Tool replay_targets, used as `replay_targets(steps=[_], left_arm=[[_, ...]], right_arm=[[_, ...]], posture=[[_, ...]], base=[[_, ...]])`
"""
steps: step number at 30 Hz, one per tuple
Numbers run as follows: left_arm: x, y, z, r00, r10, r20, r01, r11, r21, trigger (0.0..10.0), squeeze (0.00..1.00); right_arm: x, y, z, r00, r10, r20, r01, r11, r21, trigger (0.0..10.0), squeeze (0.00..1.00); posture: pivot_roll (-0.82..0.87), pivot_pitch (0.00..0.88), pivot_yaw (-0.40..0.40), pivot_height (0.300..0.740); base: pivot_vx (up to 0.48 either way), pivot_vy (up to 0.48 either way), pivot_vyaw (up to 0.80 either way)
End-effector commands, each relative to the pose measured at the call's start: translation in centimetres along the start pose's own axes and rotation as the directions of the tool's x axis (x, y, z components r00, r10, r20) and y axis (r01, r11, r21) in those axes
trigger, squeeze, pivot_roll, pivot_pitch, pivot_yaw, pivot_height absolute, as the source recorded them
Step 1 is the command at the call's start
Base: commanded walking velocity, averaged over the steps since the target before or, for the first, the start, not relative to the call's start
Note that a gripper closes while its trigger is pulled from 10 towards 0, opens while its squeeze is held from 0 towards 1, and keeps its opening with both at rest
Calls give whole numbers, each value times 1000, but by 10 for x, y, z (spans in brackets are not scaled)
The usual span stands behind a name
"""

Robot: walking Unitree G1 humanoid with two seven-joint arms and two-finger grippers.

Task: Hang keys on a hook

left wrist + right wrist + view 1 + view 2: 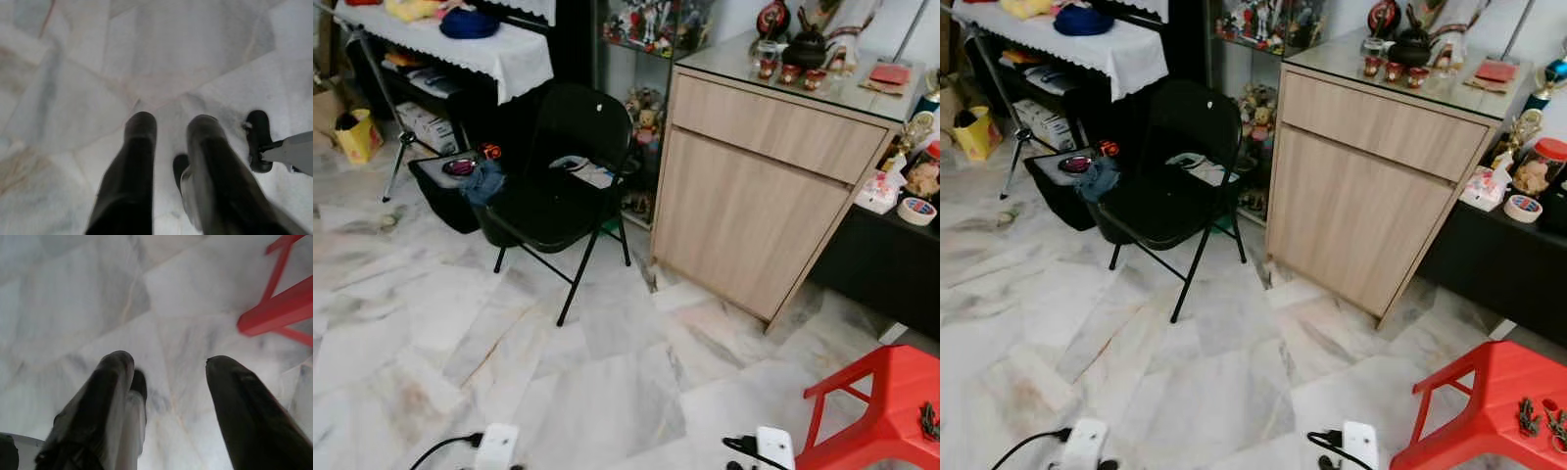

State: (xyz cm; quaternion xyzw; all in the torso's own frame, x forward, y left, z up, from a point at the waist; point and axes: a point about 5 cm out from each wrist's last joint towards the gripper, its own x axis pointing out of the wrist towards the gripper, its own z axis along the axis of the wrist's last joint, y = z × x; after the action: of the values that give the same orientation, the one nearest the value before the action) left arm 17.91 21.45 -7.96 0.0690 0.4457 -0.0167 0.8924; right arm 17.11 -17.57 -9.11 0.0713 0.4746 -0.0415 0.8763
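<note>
Left gripper [171, 129] and right gripper [168, 369] both hang over the marble floor [607, 392], fingers apart, empty. Keys [1540, 421] lie on the red stool [1489, 401].

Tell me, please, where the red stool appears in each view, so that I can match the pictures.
Left eye view: red stool in the lower right corner.
Right eye view: lower right corner again, with more of the seat in the picture.
Left wrist view: not in it.
Right wrist view: its legs stand beyond the right gripper.
Shared landmark: the marble floor.
</note>
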Motion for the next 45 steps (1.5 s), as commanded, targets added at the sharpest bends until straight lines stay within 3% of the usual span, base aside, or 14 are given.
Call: replay_targets(steps=[1, 11, 12, 13, 15, 36, 45], left_arm=[[-2, 3, -8, 999, 8, -32, -7, 1000, 23, 10000, 1000], [-2, 3, -8, 999, 8, -33, -7, 1000, 28, 10000, 992], [-2, 3, -8, 999, 5, -33, -4, 999, 34, 10000, 0], [-2, 3, -8, 999, 5, -33, -4, 999, 34, 10000, 0], [-2, 2, -7, 1000, 0, -30, 1, 999, 52, 10000, 0], [-2, 0, -9, 999, 0, -32, 2, 998, 66, 10000, 0], [-2, -1, -8, 1000, 6, -19, -5, 1000, 19, 10000, 0]], right_arm=[[0, 3, -3, 1000, 9, -9, -10, 1000, -5, 10000, 1000], [0, 3, -3, 1000, 12, -11, -12, 1000, -2, 10000, 1000], [0, 3, -2, 1000, 9, -8, -9, 1000, 1, 10000, 1000], [0, 3, -2, 1000, 9, -8, -9, 1000, 1, 10000, 1000], [0, 3, -1, 1000, -2, 5, 2, 1000, 4, 10000, 0], [0, 2, -2, 1000, -21, 11, 21, 999, 30, 10000, 0], [0, 1, 0, 999, -29, 31, 28, 999, 32, 10000, 0]], posture=[[52, 0, -63, 740], [50, 0, -63, 740], [50, 0, -63, 740], [50, 0, -63, 740], [49, 0, -63, 740], [43, 0, -65, 740], [43, 0, -69, 740]], base=[[0, 0, -775], [0, 0, -775], [0, 0, -719], [0, 0, -719], [0, 0, 0], [0, -388, 0], [0, 0, -344]])
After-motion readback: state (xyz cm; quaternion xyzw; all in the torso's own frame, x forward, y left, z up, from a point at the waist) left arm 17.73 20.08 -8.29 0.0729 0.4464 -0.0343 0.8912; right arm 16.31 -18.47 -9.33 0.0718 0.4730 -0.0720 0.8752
